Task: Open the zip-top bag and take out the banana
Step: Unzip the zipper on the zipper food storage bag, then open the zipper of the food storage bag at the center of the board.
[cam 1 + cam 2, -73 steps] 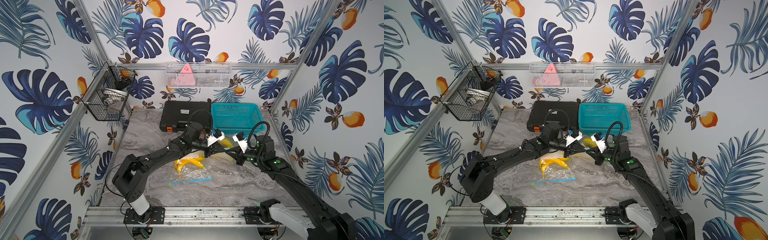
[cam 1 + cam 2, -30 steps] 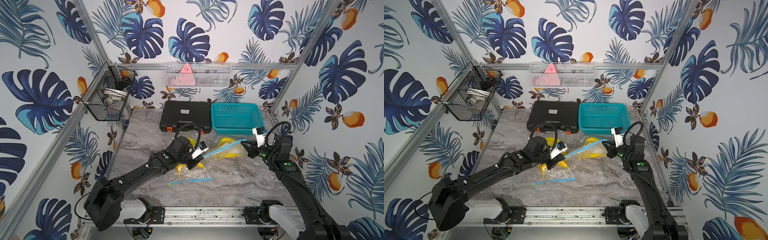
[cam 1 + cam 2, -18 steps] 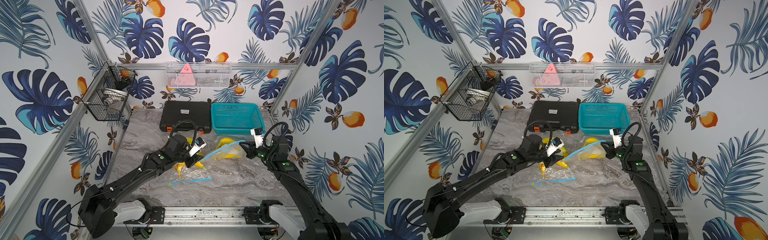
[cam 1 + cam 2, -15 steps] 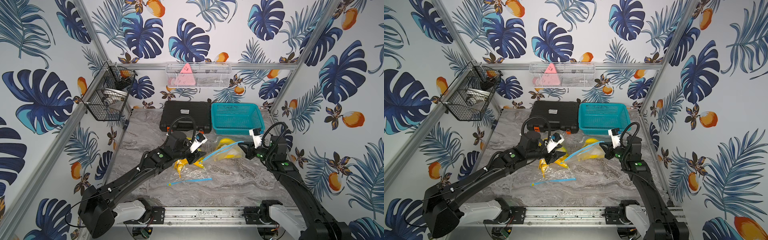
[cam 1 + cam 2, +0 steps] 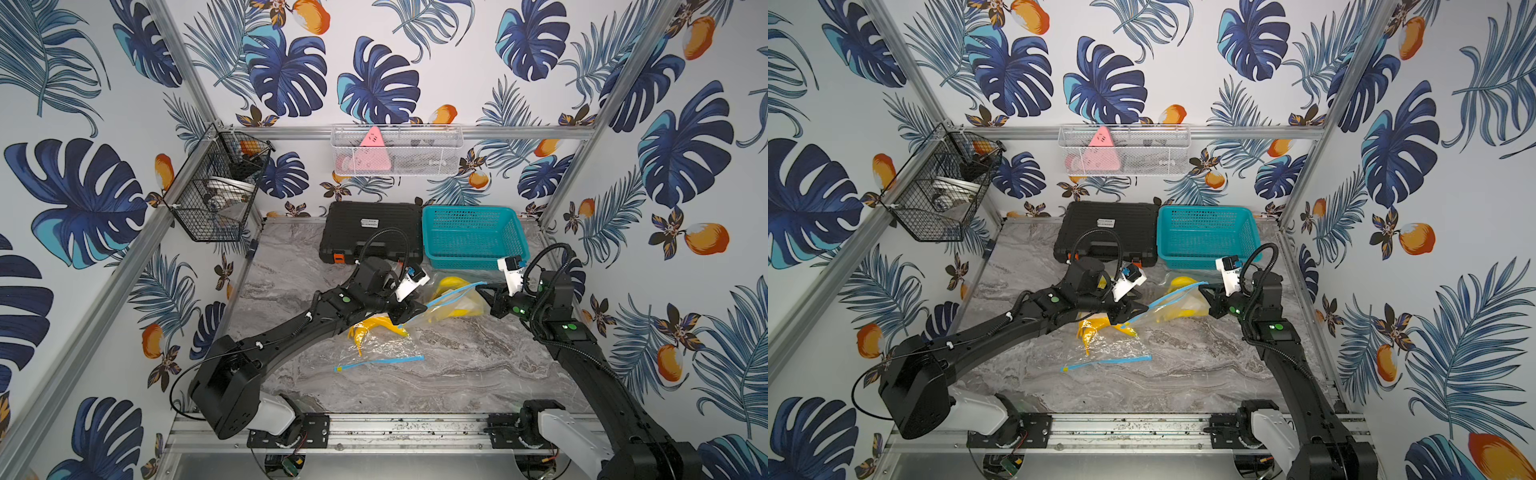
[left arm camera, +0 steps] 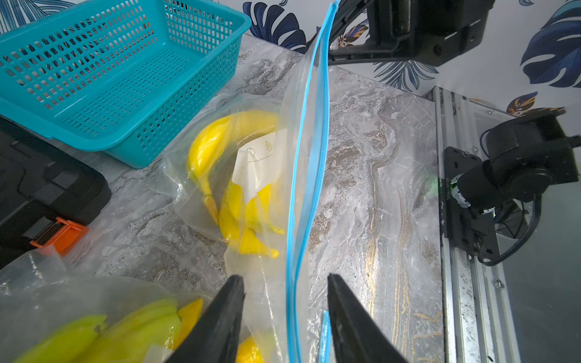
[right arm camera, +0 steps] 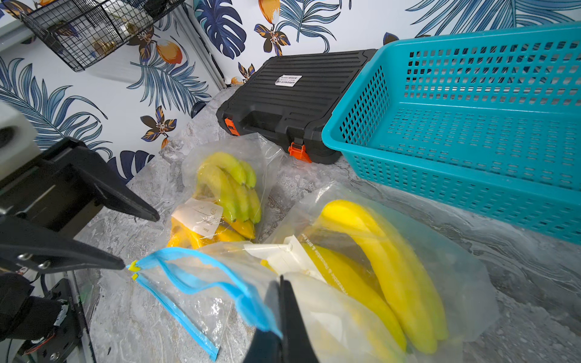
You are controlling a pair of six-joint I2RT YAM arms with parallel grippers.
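The clear zip-top bag [image 5: 457, 303] [image 5: 1179, 309] hangs stretched between both grippers, just above the marble table. Yellow bananas [image 5: 452, 283] [image 6: 220, 135] [image 7: 377, 251] lie inside it. My right gripper [image 5: 482, 291] [image 5: 1205, 291] [image 7: 281, 283] is shut on the bag's blue zip edge [image 7: 195, 261]. In the right wrist view the two zip strips part into an open mouth. My left gripper [image 5: 415, 309] [image 5: 1140, 309] [image 6: 284, 278] is open. The blue zip strip [image 6: 309, 141] runs loose between its fingers.
A second clear bag of green and yellow bananas [image 5: 374, 328] [image 7: 226, 195] lies under my left arm, its blue zip [image 5: 378, 360] toward the front. A teal basket [image 5: 473, 232] and black case [image 5: 370, 228] stand behind. A wire basket [image 5: 216, 199] hangs on the left wall.
My left gripper was shut on the bag's zip end and has since opened, letting the strip go slack between its fingers. The right gripper keeps its hold and has shifted outward.
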